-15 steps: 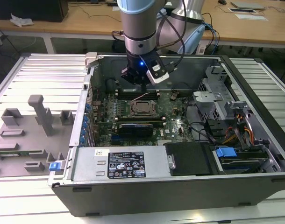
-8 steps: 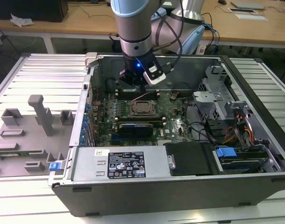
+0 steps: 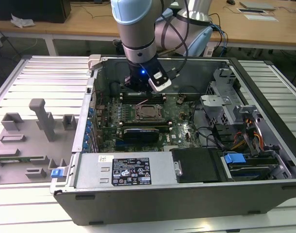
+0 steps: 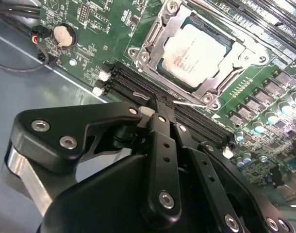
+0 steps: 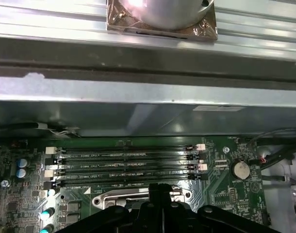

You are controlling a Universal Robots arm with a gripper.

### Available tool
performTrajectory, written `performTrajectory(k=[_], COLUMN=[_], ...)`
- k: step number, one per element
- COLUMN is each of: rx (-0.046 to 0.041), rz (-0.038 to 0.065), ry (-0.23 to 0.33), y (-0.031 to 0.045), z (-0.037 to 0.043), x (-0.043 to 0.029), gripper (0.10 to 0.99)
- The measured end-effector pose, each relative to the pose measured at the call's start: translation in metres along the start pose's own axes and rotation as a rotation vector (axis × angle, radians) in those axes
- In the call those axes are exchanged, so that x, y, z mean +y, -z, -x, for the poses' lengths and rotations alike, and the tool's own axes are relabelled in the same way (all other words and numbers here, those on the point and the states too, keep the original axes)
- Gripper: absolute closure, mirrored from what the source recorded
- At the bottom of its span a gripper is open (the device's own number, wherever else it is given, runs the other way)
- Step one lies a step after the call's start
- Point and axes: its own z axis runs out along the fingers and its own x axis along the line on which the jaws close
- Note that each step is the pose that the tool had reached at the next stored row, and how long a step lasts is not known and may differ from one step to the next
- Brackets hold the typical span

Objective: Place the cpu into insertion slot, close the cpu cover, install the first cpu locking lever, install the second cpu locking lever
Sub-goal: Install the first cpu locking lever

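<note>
The cpu [image 4: 196,48], a silvery square chip, lies flat in its socket on the green motherboard [image 4: 109,29] and also shows in the exterior view [image 3: 149,112]. The cpu cover [image 4: 155,41], a metal frame with a square window, lies down around it. My gripper [image 4: 160,106] is shut, its black fingers [image 4: 160,145] pressed together. Its tip hangs over the memory slots [image 5: 128,165] right beside the socket's edge, close to a thin wire lever [image 4: 189,103]. I cannot tell whether the tip touches the lever. In the exterior view the gripper [image 3: 139,93] hangs just behind the socket.
The open computer case's walls [image 3: 97,73] ring the board. A long black card [image 3: 140,132] lies in front of the socket, and the power supply [image 3: 133,170] is nearer still. A drive cage and cables [image 3: 225,111] fill the exterior view's right. Grey fixtures [image 3: 41,121] stand outside on its left.
</note>
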Motion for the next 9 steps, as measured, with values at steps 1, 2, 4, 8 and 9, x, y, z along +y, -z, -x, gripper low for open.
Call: performTrajectory(k=[1,2,4,8,9], rx=[-0.0002,-0.0005,-0.0009,-0.0043,-0.0053], rz=[-0.002,-0.003,-0.005,-0.017,-0.021], ry=[-0.001,-0.002,-0.003,-0.016,-0.019], y=[-0.0013,-0.0020,-0.0033,-0.0098,-0.0104], z=[-0.0003,-0.0004,-0.0007,-0.0019,-0.0020], x=[0.0008,0.0016,0.0032,0.0114,0.0117], gripper=[0.980,0.980,0.980,0.980,0.980])
